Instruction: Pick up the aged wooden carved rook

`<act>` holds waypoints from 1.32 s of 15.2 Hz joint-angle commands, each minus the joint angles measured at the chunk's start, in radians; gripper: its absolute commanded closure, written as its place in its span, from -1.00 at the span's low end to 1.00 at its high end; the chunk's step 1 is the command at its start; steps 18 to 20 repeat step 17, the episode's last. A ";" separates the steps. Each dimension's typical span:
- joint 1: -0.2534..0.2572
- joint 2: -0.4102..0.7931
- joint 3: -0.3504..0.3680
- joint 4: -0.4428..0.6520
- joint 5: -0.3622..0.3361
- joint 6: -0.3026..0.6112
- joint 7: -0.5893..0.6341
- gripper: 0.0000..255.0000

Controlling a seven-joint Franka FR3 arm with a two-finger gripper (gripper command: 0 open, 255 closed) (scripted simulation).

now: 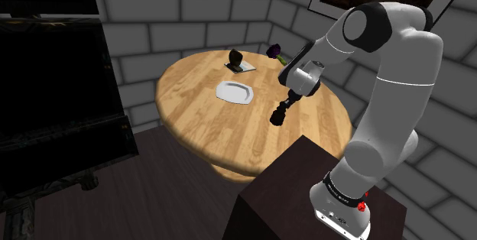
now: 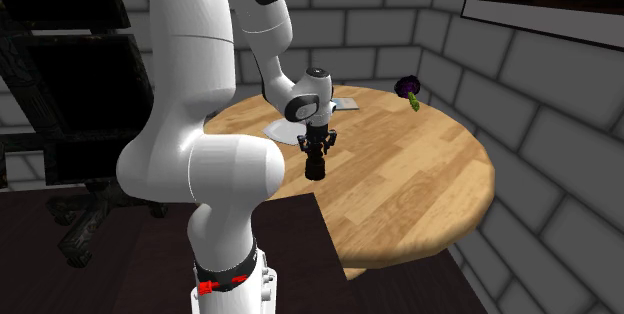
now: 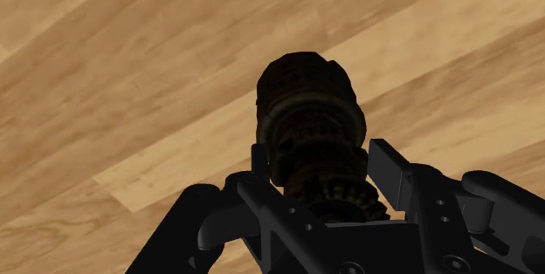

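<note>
Shoulder view, left to right: white plate (image 1: 233, 92) mid-table (image 1: 191, 120), with a small dark item (image 1: 235, 56) on a grey mat (image 1: 244, 68) behind it. Then my gripper (image 1: 279, 115), over the stand side of the round wooden top. The rook (image 3: 306, 111) is between my fingers (image 3: 389, 166), which are wide apart on either side of its upper, ribbed part, far end pointing away from the palm. It looks to be still resting on the tabletop.

Handling guess: dark carved wood, rigid, light, not fragile. The ribbed turning should give the pads bite. The cylindrical body is the right hold, squeezing across it. Moderate force is enough.
</note>
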 commanded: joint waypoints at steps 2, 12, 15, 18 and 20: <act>0.027 -0.027 -0.034 -0.010 -0.042 -0.019 0.036 1.00; 0.141 -0.173 -0.188 -0.044 -0.280 -0.115 0.228 1.00; 0.162 -0.217 -0.221 -0.048 -0.356 -0.146 0.287 1.00; 0.162 -0.220 -0.222 -0.049 -0.361 -0.148 0.291 1.00; 0.162 -0.220 -0.222 -0.049 -0.361 -0.148 0.291 1.00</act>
